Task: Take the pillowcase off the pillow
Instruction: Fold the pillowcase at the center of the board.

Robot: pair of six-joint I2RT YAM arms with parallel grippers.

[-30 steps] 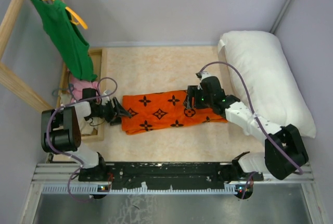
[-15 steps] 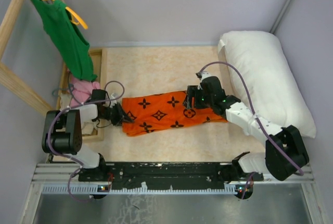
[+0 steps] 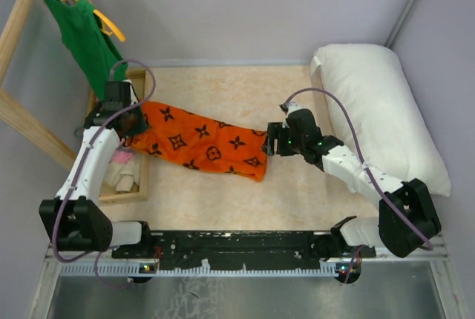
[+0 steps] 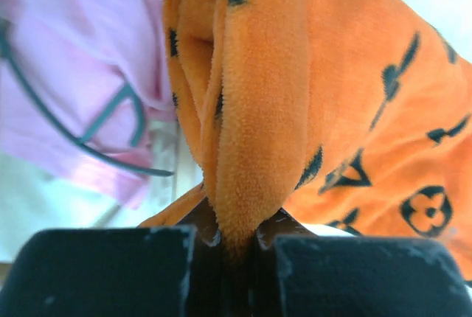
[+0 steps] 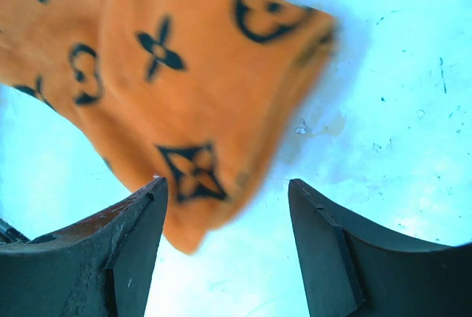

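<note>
Pale beige counter (image 3: 223,89) fills this walled bay, and the pillow (image 3: 378,111) lies bare along the right wall, already out of its cover. Well to the pillow's left, the pillowcase (image 3: 197,141) stretches as a slanted orange band. The end farthest from the pillow seems raised, likely so the left arm can drag it farther away, toward the pink cloth (image 4: 74,59). That arm bends sharply at the elbow, the left pincer (image 3: 130,122) clenched on a bunched fold of fleece. Closer to the pillow, the right arm bends at the elbow and angles leftward. Its right pincer (image 3: 269,143) is released, jaws spread over the cover's nearest corner and gripping nothing.
</note>
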